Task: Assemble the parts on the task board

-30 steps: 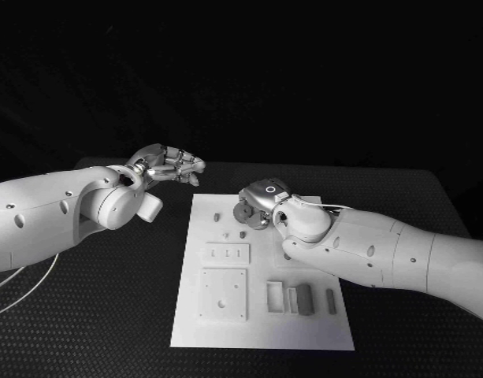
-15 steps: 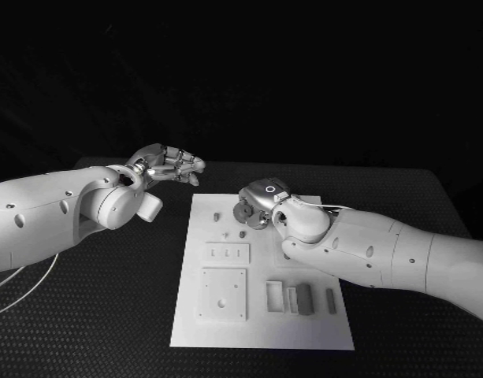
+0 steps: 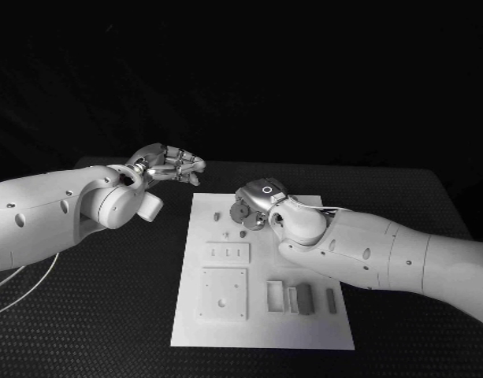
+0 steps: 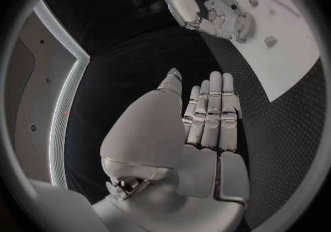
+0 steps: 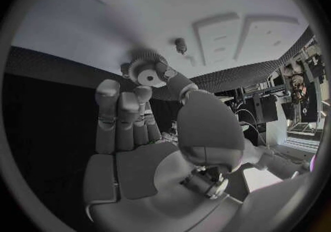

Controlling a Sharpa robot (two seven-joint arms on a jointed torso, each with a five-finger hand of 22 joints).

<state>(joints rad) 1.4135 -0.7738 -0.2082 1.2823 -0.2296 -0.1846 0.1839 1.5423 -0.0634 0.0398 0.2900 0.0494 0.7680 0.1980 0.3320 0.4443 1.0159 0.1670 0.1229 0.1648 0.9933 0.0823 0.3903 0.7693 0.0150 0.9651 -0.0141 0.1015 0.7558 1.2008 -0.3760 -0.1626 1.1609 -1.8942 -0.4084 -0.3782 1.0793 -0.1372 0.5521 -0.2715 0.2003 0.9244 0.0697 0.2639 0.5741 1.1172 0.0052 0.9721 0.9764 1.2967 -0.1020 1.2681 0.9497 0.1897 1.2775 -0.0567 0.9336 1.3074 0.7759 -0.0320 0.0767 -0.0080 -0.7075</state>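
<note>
One gear [image 5: 147, 70] sits pinched in the right hand's [image 5: 148, 133] fingertips.

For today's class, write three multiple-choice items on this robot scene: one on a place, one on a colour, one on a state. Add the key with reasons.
1. Where is the left hand?
A. Off the task board, over the black table
B. On the board's near edge
C. Under the right arm

2. What colour is the task board?
A. Red
B. White
C. Black

3. What is the right hand doing?
A. Lying flat and empty on the table
B. Holding a toothed gear in its fingertips
C. Gripping the left hand

Key: 1 A, the head view shows it beyond the board's far left corner. 2 B, the plate is white against the dark table. 3 B, the right wrist view shows the gear pinched over the board.
</note>
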